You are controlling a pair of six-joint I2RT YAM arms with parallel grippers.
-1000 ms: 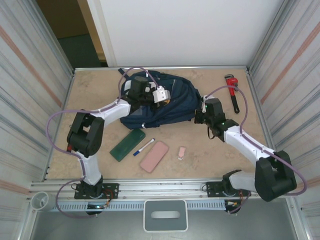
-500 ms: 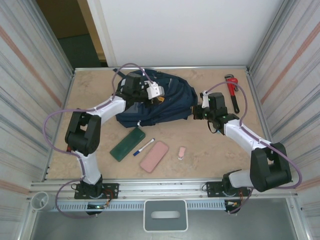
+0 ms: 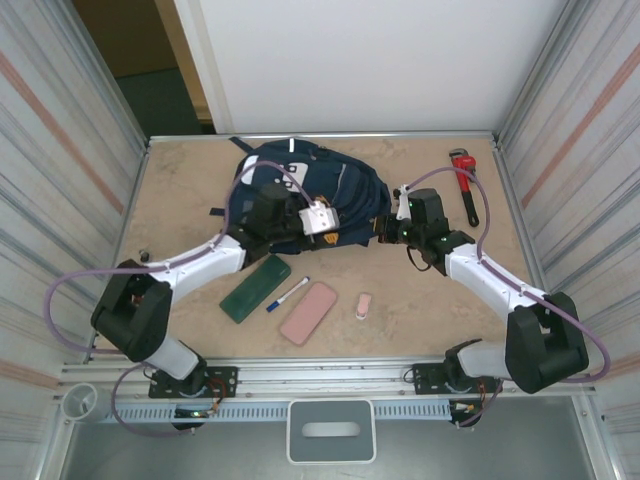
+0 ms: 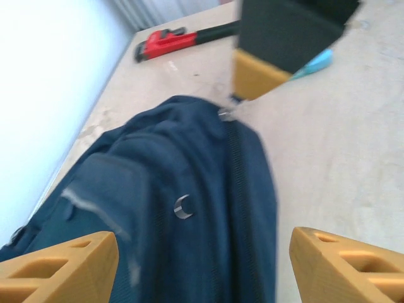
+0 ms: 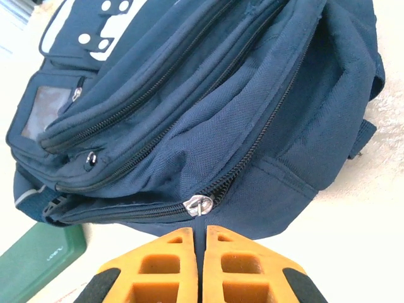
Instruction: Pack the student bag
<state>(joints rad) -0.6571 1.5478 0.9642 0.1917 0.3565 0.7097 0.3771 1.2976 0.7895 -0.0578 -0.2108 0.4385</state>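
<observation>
The navy student bag [image 3: 300, 185] lies at the back middle of the table, white stripes facing up. My left gripper [image 3: 333, 230] hovers open over the bag's near right edge. In the left wrist view its fingers stand wide apart above the blue fabric [image 4: 189, 208], gripping nothing. My right gripper [image 3: 384, 226] is at the bag's right side. In the right wrist view it [image 5: 203, 232] is shut on the dark zipper pull hanging from the silver slider [image 5: 198, 205] of the bag [image 5: 208, 107].
On the table in front of the bag lie a green case [image 3: 255, 288], a marker [image 3: 288, 293], a pink case [image 3: 309, 312] and a small pink eraser [image 3: 364, 305]. A red pipe wrench [image 3: 464, 185] lies at the back right. Striped walls enclose both sides.
My left arm swung from the bag's back to its near right edge. The bag shifted and turned, so its striped front faces up. The right gripper stayed at the bag's right side.
</observation>
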